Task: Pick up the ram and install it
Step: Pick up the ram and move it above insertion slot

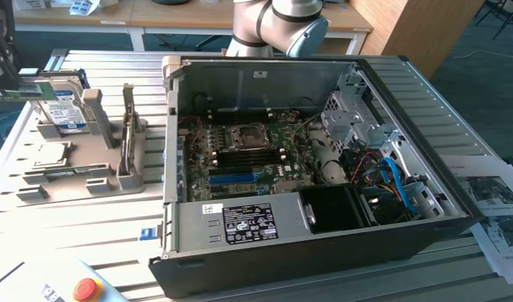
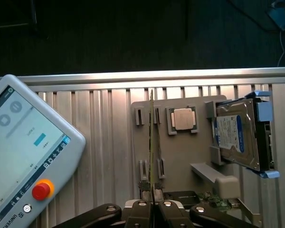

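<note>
Over the grey parts holder, the claw is pinched narrow on the ram. The stick shows edge-on, its thin line running between the holder's slot brackets, beside the CPU and apart from the HDD. Can't tell whether its lower edge is clear of the slot.

Risks, as I judge them: the grip seems to sit near the middle of a thin stick, but it could still pivot or slip. A tilted stick could foul the PC case wall or cables, or meet the mobo slot crooked and jam.

The bench is ribbed aluminium slats, w/ a teach pendant on it and printed sheets at the exterior view's right. Wooden desks and dark carpet lie beyond.
</note>
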Motion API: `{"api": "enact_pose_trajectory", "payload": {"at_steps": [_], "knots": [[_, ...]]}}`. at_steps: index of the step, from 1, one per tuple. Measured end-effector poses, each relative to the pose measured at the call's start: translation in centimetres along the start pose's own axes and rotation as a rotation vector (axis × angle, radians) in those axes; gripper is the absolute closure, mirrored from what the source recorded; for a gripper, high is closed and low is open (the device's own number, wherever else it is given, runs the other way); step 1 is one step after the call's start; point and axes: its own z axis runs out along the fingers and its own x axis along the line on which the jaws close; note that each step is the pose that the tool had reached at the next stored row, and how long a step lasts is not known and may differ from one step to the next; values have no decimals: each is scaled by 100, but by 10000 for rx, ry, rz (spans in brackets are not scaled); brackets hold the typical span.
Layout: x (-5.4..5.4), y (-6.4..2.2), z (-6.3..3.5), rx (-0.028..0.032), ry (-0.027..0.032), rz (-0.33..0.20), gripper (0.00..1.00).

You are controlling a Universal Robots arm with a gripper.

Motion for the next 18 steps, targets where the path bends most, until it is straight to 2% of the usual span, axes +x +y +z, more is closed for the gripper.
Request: {"api": "enact_pose_trajectory", "payload": {"at_steps": [9, 18], "knots": [[-2, 10, -201, 1, -1, 15, 88], [-3, -1, -211, -2, 2, 13, 88]]}}
